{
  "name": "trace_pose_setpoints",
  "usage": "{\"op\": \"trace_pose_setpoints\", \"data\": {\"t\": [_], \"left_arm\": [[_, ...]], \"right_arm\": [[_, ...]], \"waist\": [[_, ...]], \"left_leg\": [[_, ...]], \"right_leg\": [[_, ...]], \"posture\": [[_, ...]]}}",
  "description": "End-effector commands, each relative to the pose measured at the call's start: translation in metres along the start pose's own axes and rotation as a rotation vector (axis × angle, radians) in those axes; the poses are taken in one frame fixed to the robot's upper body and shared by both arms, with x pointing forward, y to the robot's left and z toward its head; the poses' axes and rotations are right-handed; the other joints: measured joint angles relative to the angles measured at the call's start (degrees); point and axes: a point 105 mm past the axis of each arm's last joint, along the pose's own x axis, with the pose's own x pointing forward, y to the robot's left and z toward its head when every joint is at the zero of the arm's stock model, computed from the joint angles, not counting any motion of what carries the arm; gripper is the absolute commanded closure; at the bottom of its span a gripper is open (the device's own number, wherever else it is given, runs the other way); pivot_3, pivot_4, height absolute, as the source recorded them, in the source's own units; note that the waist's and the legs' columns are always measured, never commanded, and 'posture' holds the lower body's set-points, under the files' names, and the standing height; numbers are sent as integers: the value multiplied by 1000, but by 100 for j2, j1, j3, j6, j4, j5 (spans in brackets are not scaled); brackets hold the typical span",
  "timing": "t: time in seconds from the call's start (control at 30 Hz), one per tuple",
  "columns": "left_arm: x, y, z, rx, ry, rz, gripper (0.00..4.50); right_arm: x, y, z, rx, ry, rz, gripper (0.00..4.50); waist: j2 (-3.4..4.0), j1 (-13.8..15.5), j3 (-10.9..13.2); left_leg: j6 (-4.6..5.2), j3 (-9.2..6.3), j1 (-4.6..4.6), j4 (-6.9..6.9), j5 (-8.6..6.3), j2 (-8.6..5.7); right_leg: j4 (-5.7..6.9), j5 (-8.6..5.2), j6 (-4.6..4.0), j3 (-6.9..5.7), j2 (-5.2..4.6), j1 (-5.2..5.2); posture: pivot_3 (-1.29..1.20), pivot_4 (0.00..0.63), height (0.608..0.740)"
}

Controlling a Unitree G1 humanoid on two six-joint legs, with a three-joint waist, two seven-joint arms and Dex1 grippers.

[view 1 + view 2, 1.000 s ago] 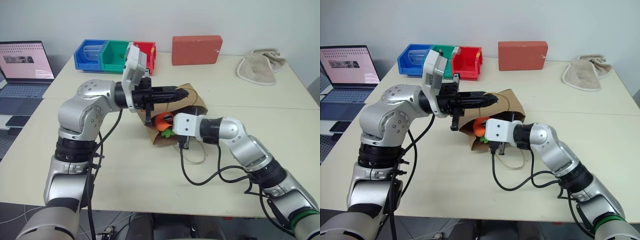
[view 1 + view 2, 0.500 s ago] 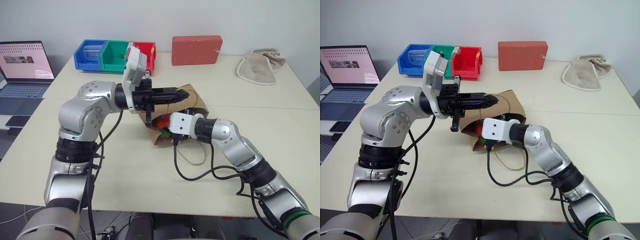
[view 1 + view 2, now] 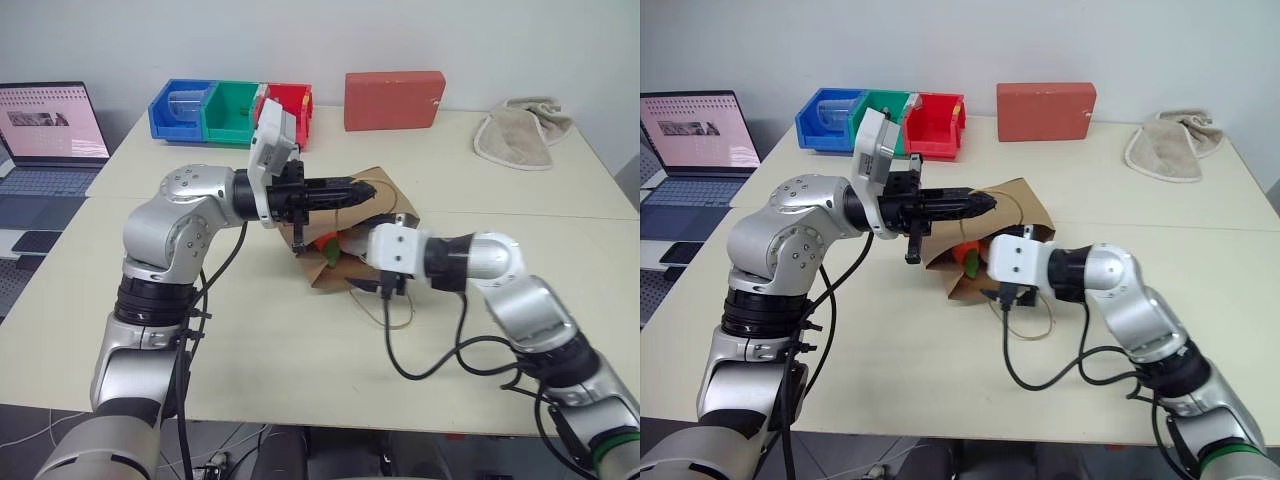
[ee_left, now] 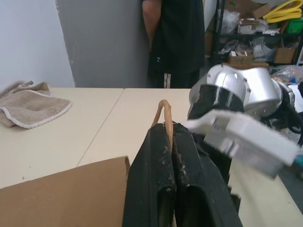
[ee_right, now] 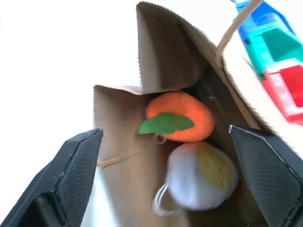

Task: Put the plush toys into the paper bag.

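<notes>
- Paper bag [image 3: 1025,212]: lying on its side on the table [image 3: 890,340], long axis running from the base at the far left toward the mouth at the near right; mouth facing the right gripper.
- Left gripper [image 3: 352,190]: fingers [image 4: 163,165] pressed together on the upper handle [image 4: 164,113] of the bag, reaching level across and propping the mouth open.
- Second handle [image 3: 398,312]: lying loose on the table in front of the bag mouth, beneath the right wrist.
- Round orange toy [image 5: 182,116]: inside the bag, green leaf [image 5: 165,124] turned toward the opening.
- White egg toy [image 5: 201,177]: inside the bag, touching the orange toy, yellow face [image 5: 213,166] turned partly toward the opening.
- Right gripper [image 5: 170,175]: fingers spread wide and holding nothing, positioned just outside the bag mouth and aimed into it.
- Step in hand, as judged: release of the last toy complete; both plush toys seated in the bag, placing stage essentially finished.
- Next move, as judged: clear the right gripper from the mouth without snagging the loose handle or the cable; then release the upper handle gently to avoid tipping toys back toward the opening.
- Risk: toys resting near the mouth of a bag on its side; possible roll-out if the bag is jolted.
</notes>
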Motion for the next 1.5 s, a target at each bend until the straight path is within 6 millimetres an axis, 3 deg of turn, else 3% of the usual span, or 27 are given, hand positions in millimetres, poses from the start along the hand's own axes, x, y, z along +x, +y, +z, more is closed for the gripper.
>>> {"op": "trace_pose_setpoints", "data": {"t": [0.03, 0.13, 0.2, 0.33, 0.47, 0.7, 0.83, 1.13, 1.2, 1.3, 1.4, 1.5], "left_arm": [[1, -2, 4, 31, -11, -8, 4500], [2, -4, 3, 32, -8, -12, 4500], [1, -4, 4, 35, -8, -12, 4500], [-1, -4, 6, 41, -13, -5, 4500], [-2, -2, 8, 48, -14, 6, 4500], [-2, -3, 9, 54, -11, 11, 4500], [-4, -3, 10, 58, -9, 23, 4500], [-8, 0, 11, 64, -5, 40, 4500], [-9, 3, 13, 73, -8, 52, 4500], [-13, 13, 19, 97, -26, 100, 4500], [-19, 29, 29, 107, -63, 175, 4500], [-21, 33, 34, 117, -67, 173, 4500]], "right_arm": [[-27, 7, 15, 8, -74, 48, 29], [-46, 14, 5, 142, -52, 50, 29], [-59, 17, -17, 258, 31, 5, 29], [-66, 24, -45, 435, 108, -67, 29], [-46, 25, -78, 579, 164, -192, 29], [-13, 27, -102, 693, 205, -235, 29], [-5, 32, -99, 655, 213, -190, 846], [-6, 33, -94, 651, 199, -176, 3972], [-11, 28, -93, 656, 189, -190, 4442], [-23, 17, -88, 677, 157, -212, 4442], [-47, 1, -77, 701, 117, -229, 4442], [-72, -12, -59, 701, 79, -203, 4442]], "waist": [[0, 4, 0], [0, 2, 0], [0, 4, 0], [0, -13, 0], [-2, -43, -2], [0, -18, -1], [-1, -7, -1], [-1, -8, -1], [-1, -8, -1], [-1, -6, -1], [-1, 0, 0], [-1, 0, 0]], "left_leg": [[0, -1, 1, 0, 0, 1], [1, -1, 1, 0, 0, 1], [1, 0, 2, 0, 0, 1], [1, 2, 3, 2, 0, 1], [1, 10, 12, 2, 0, 10], [1, 8, 6, 2, 0, 4], [0, 5, 2, -1, 0, 4], [1, 5, 4, -1, 0, 4], [0, 5, 4, -1, 0, 4], [0, 5, 3, -1, 0, 4], [1, 4, 2, 0, 0, 3], [1, 4, 1, 1, 0, 3]], "right_leg": [[-1, 0, 0, -1, 0, 2], [-1, -1, 1, -1, 0, 3], [0, -1, 1, -1, 0, 3], [1, -1, 0, 1, 0, 4], [4, 1, -3, 5, 6, 4], [1, 3, -3, 7, 4, 2], [-1, 1, -4, 3, 4, 0], [-1, 2, -3, 4, 5, 1], [-1, 2, -3, 3, 4, 1], [-1, 2, -3, 3, 4, 1], [-1, 2, -3, 3, 4, 1], [-4, 2, -2, 3, 4, 2]], "posture": [[0, 150, 740], [0, 150, 740], [0, 150, 740], [0, 150, 740], [0, 150, 740], [0, 150, 740], [0, 150, 740], [0, 150, 740], [0, 150, 740], [0, 150, 740], [0, 150, 740], [0, 150, 740]]}}
